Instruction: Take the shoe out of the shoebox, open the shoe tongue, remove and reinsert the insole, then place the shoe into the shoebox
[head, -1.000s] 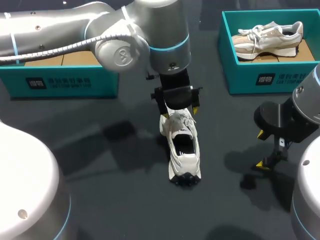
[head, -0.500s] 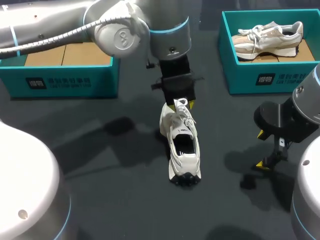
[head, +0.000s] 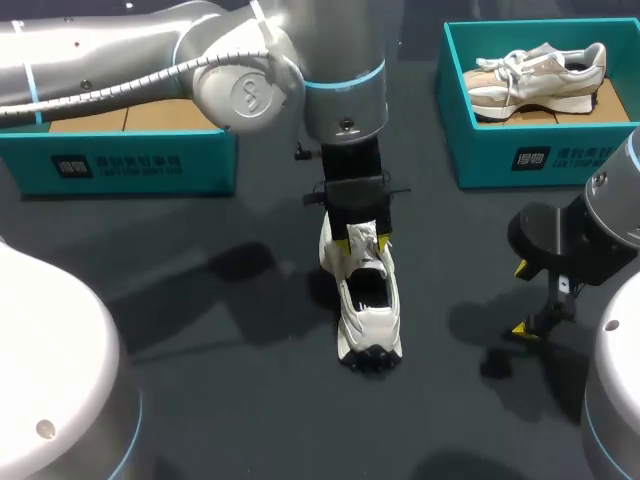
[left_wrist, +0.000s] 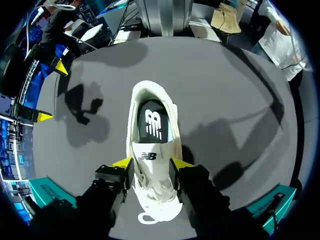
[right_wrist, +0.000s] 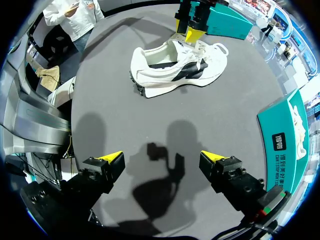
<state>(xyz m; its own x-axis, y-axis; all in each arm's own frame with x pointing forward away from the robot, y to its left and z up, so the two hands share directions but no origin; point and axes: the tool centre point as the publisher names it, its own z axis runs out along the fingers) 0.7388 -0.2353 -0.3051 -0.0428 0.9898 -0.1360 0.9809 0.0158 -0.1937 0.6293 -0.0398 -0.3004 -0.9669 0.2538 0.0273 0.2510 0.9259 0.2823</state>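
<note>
A white shoe (head: 368, 300) lies mid-table, heel toward the front edge, its dark insole (left_wrist: 153, 122) showing in the opening. My left gripper (head: 362, 240) reaches down over the laced part, and its yellow fingertips (left_wrist: 122, 162) press the shoe (left_wrist: 150, 195) from both sides at the tongue, so it is shut on it. The right wrist view shows the same shoe (right_wrist: 175, 70) from the side, with the left gripper (right_wrist: 192, 30) at the laces. My right gripper (head: 520, 298) hangs open to the shoe's right, nothing between its fingers (right_wrist: 112, 159).
A teal shoebox (head: 130, 160) stands at the back left under my left arm. A second teal shoebox (head: 520, 150) at the back right holds a beige and white shoe (head: 535, 70). Dark tabletop surrounds the white shoe.
My left gripper has moved toward the front along the shoe's laced part and its fingers have narrowed around the tongue. The right arm has not moved.
</note>
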